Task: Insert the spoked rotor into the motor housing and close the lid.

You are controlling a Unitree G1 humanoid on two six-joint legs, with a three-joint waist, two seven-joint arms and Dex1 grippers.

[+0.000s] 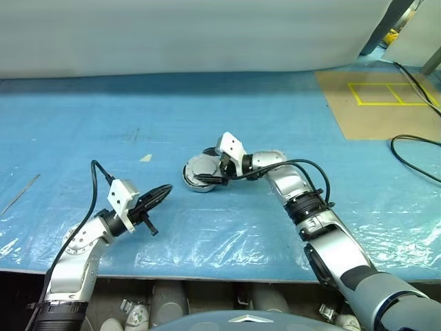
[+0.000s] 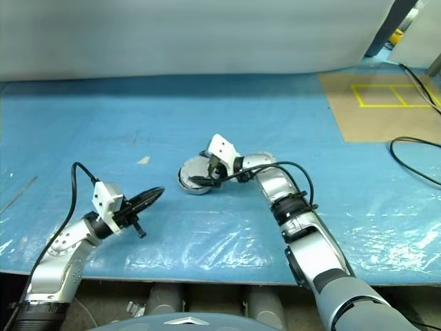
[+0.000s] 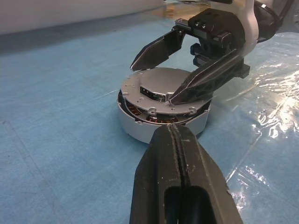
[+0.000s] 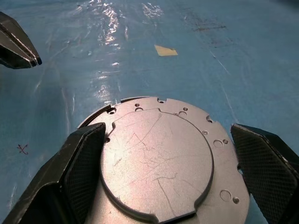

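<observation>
Blue plastic-covered table [image 1: 275,131], tan floor patch with yellow tape at far right. Motor housing [image 3: 161,122] sits mid-table with the lid [image 4: 156,161] resting on top, tilted, not seated (copper windings visible in the gap). Right gripper [image 4: 170,175] straddles the lid, jaws spread wide, not clamping. Left gripper [image 3: 180,156] clenched shut, empty, hovering near the housing.

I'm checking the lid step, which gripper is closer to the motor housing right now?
Right. The right gripper sits open directly over the motor housing, fingers straddling the lid. The left gripper is shut, off to its left.
</observation>
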